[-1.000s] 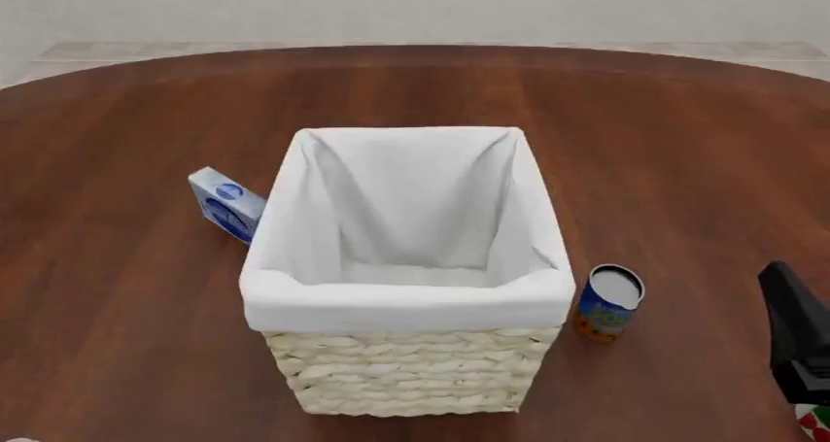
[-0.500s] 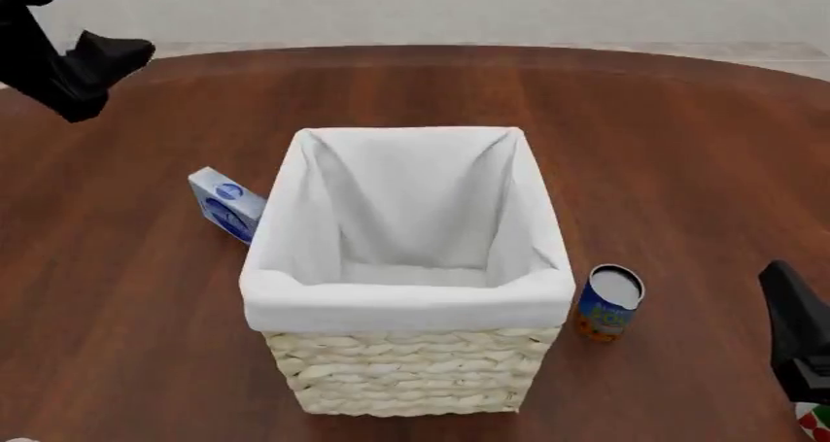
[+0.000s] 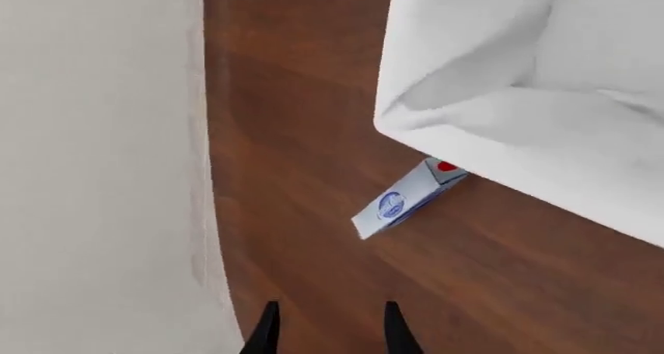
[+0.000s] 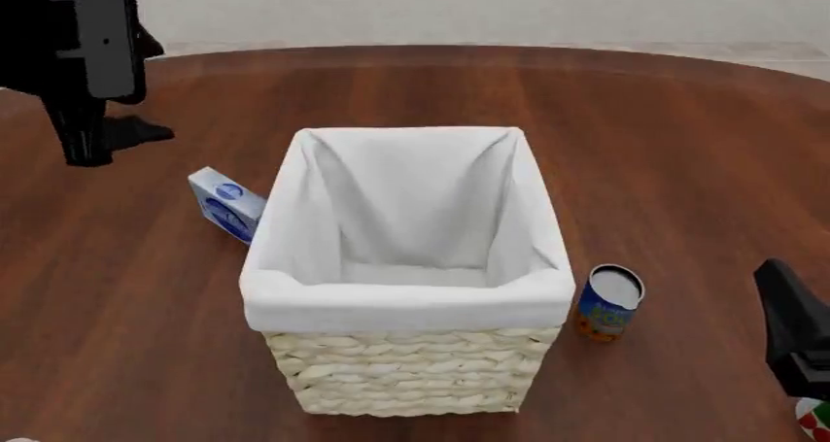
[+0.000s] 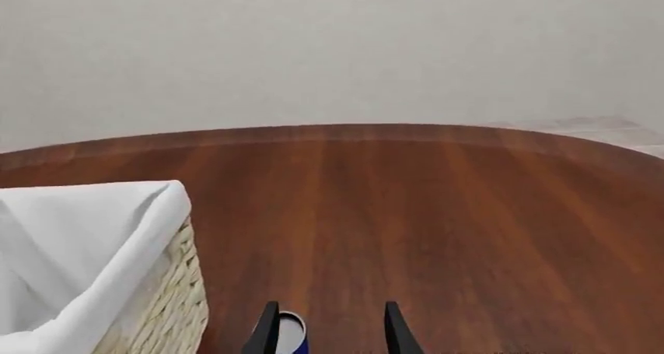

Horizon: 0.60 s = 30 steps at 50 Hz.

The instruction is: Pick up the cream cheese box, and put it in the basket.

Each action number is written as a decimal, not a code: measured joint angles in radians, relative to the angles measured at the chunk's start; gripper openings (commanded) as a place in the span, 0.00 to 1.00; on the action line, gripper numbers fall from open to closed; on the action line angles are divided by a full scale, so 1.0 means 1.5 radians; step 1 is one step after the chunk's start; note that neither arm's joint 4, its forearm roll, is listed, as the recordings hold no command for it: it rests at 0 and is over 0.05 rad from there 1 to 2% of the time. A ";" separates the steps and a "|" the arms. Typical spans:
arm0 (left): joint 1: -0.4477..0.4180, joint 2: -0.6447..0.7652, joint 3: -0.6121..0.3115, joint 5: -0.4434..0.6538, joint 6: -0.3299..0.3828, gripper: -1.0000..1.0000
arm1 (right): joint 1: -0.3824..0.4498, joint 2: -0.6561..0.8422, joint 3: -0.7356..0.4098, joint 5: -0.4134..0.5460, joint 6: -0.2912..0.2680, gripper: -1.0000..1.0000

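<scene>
Cream cheese box [image 4: 227, 205] against basket [image 4: 408, 296] left wall, long axis toward table's far-left edge. Left gripper [image 3: 330, 327] nearer, fingers spread, empty, above far-left corner.

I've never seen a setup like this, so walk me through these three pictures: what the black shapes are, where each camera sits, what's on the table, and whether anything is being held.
This is a computer-simulated pair of robot arms at a round wooden table. The front view looks down from the arms' own side. The black shape at upper left is the left arm; its gripper shows best in the left wrist view, from a camera riding just behind the two open fingers. The right gripper appears the same way in the right wrist view, also open; the front view catches only part of that arm at the right edge.

On the table stand the basket, lined with white cloth, the small cream cheese box against the basket's left side, and a blue-and-orange can on its right. Nothing is held; the left camera looks toward the box.
</scene>
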 measured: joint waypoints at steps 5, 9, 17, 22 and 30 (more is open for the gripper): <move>0.037 0.028 0.004 0.008 0.082 1.00 | 0.000 0.006 0.000 -0.003 0.002 1.00; 0.051 0.058 -0.017 0.019 0.118 1.00 | 0.000 0.010 0.000 -0.005 0.003 1.00; 0.073 0.104 -0.042 0.042 0.183 1.00 | -0.006 0.013 0.000 -0.007 0.005 1.00; 0.076 0.124 -0.052 0.056 0.210 1.00 | -0.008 0.018 0.000 -0.010 0.005 1.00; 0.080 0.142 -0.052 0.063 0.255 1.00 | -0.010 0.028 0.000 -0.015 0.005 1.00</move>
